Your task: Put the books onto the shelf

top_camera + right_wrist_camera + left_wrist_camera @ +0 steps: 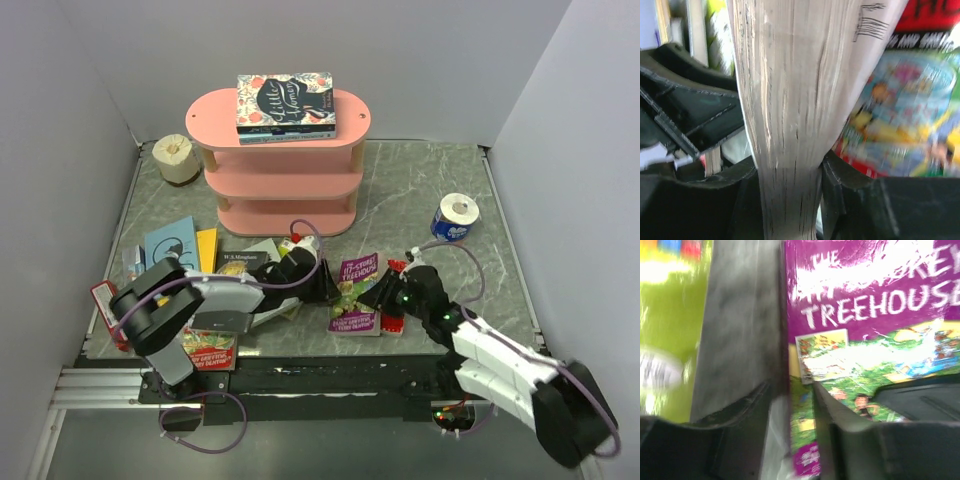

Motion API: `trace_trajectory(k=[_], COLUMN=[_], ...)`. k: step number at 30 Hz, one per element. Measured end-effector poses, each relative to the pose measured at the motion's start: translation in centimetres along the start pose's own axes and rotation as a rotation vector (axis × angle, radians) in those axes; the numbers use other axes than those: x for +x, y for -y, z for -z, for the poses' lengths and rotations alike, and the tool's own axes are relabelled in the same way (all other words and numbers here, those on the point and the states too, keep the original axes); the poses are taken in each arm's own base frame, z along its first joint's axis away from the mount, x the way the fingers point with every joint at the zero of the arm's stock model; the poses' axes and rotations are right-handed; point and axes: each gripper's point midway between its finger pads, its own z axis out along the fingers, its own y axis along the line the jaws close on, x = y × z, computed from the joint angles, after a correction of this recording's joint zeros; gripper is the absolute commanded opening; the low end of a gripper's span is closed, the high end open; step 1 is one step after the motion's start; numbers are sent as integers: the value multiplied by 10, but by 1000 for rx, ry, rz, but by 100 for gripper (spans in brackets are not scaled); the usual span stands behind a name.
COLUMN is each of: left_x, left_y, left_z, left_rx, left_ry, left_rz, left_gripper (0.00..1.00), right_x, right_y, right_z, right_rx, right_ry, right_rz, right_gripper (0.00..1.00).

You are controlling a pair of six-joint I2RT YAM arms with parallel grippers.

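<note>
Purple Treehouse book [355, 295] gripped by the right gripper only

Pickup step, seemingly: low on the table [420, 190] among loose books [180, 245], well short of the pink shelf [210, 115]. Calls next for a level lift toward a free tier. Left gripper [792, 390], arm stretched low: open at the cover's edge. Right gripper [790, 170], arm folded low: squeezing the page block.

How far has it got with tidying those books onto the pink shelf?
A small stack of books already lies on top of the shelf. Only the right pincer clamps the purple book. Several loose books lie on the table, so most is left.
</note>
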Motion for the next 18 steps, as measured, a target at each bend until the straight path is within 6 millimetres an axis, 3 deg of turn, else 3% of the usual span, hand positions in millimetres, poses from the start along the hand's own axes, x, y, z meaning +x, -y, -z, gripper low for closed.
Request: trace_trajectory(k=[2, 4, 7, 10, 12, 15, 18], left_x=[1, -10, -48, -91, -116, -135, -142], left_y=[2, 13, 41, 74, 83, 82, 79], left_z=[16, 41, 88, 148, 187, 220, 237], left_rx=[-34, -37, 14, 132, 204, 267, 318], left_ry=[0, 38, 170, 330, 426, 483, 482], left_rz=[-24, -41, -64, -67, -68, -93, -141], left_gripper=[64, 75, 95, 99, 99, 99, 99], right_x=[1, -1, -10, -19, -20, -11, -2], right_y=[-9, -24, -58, -103, -136, -164, -184], right_z=[15, 31, 53, 73, 84, 96, 106], right_rx=[-23, -54, -126, -233, -336, -452, -549], right_ry=[-3, -8, -25, -70, -126, -238, -362], right_rz=[40, 88, 158, 229, 269, 305, 318], right_gripper=[39, 35, 0, 0, 0, 0, 0])
